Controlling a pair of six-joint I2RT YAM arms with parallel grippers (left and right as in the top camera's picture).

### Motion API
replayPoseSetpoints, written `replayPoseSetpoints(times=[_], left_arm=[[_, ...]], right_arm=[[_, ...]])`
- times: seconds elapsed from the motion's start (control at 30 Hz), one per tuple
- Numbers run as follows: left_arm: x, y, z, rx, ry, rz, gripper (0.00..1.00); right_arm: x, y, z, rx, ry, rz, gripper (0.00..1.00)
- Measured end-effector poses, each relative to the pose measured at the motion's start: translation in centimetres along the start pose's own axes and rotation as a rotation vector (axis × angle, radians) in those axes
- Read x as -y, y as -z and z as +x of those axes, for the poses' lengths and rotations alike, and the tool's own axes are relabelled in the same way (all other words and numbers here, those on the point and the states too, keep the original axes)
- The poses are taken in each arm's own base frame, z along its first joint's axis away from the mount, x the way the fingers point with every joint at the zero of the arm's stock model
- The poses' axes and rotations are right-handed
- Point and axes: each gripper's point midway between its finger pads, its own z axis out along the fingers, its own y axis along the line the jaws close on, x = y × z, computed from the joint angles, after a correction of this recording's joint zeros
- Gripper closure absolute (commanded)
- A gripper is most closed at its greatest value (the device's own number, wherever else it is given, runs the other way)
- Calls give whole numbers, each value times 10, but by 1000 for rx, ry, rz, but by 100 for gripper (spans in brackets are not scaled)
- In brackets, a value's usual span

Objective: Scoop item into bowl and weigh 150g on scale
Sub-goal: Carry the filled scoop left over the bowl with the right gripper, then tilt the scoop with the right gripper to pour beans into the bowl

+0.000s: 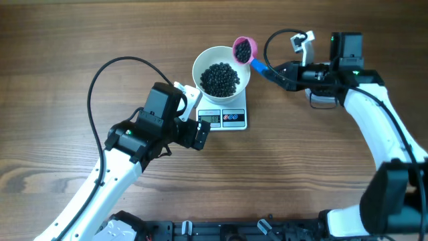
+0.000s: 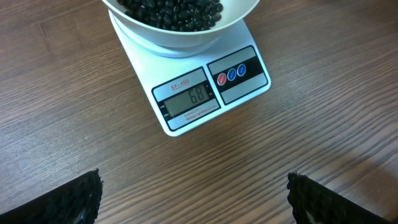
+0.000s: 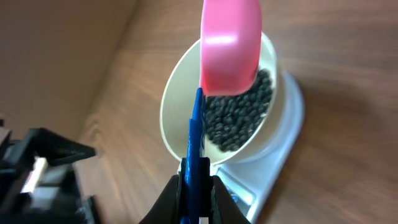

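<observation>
Right gripper, clamped on a blue-handled pink plastic scoop of tiny black beans, holds it at the round white bowl's far-right rim, handle pointing back along that arm; left gripper gapes open.

- You see a dark brown wood-grain worktop filling the overhead view, grain running left to right.
- Your left wrist view shows the same wood, with faint plank seams.
- Light is soft and even; shadows are faint.

Table being viewed from straight above. Scale being framed close by left wrist, bowl by right wrist; both being shared across views.
</observation>
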Motion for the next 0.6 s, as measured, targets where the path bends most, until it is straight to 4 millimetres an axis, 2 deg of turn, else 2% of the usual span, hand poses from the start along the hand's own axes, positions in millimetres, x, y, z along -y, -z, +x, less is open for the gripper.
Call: replayPoseSetpoints(times=[0.1, 0.2, 0.43, 0.6], left_arm=[[0, 0, 0, 0, 0, 0, 0], [0, 0, 0, 0, 0, 0, 0], [0, 0, 0, 0, 0, 0, 0], [0, 0, 0, 0, 0, 0, 0]], right_arm=[[-13, 16, -11, 48, 67, 40, 96], [-20, 17, -13, 54, 87, 37, 96], [-39, -4, -3, 4, 173, 28, 96], [-37, -14, 1, -20, 263, 98, 96]])
